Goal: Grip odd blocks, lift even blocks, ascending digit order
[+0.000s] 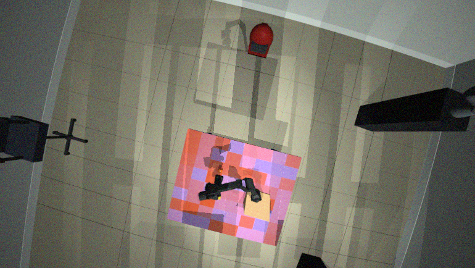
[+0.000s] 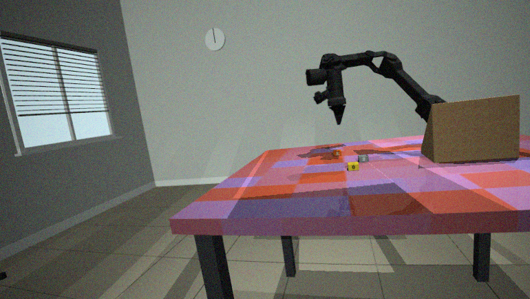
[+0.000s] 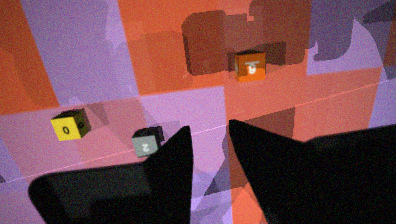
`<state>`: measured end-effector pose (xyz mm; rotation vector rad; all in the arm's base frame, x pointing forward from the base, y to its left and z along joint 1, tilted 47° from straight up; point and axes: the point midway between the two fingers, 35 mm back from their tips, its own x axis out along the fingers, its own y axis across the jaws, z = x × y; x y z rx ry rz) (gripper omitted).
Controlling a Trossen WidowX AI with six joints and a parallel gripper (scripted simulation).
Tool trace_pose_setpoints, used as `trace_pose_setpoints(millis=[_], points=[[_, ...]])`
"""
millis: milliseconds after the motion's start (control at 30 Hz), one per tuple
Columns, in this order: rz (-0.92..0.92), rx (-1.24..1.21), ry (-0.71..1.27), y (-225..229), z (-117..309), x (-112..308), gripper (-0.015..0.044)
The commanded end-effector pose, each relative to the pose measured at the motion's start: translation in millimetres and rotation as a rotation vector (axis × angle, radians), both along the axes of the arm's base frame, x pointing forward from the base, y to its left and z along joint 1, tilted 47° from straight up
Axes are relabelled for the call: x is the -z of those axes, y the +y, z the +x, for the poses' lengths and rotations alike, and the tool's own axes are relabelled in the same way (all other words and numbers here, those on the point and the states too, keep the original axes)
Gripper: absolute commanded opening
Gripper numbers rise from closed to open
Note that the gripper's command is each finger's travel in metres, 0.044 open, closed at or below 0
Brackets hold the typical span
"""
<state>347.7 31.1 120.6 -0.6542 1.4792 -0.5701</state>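
My gripper points down, high above the table. Its fingers stand partly apart with nothing between them. A yellow block showing 0 rests on the table at the left of the wrist view. A grey block showing 2 rests just beyond the left finger in the wrist view; the arm hides it in the top view. An orange block rests farther off, up and right of the fingertips in the wrist view; its blurred white digit looks like 6 or 9.
The patchwork table carries a tan wedge-shaped box beside the arm's base. A red chair stands on the floor beyond the table. Dark shadows fall across the tabletop.
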Motion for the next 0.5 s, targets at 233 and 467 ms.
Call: trace_pose_setpoints(millis=[233,467], points=[[-0.022,0.004,-0.003,-52.7,31.4,-35.9,0.0173],[-0.026,0.004,-0.005,-105.1,31.9,12.9,0.0356]])
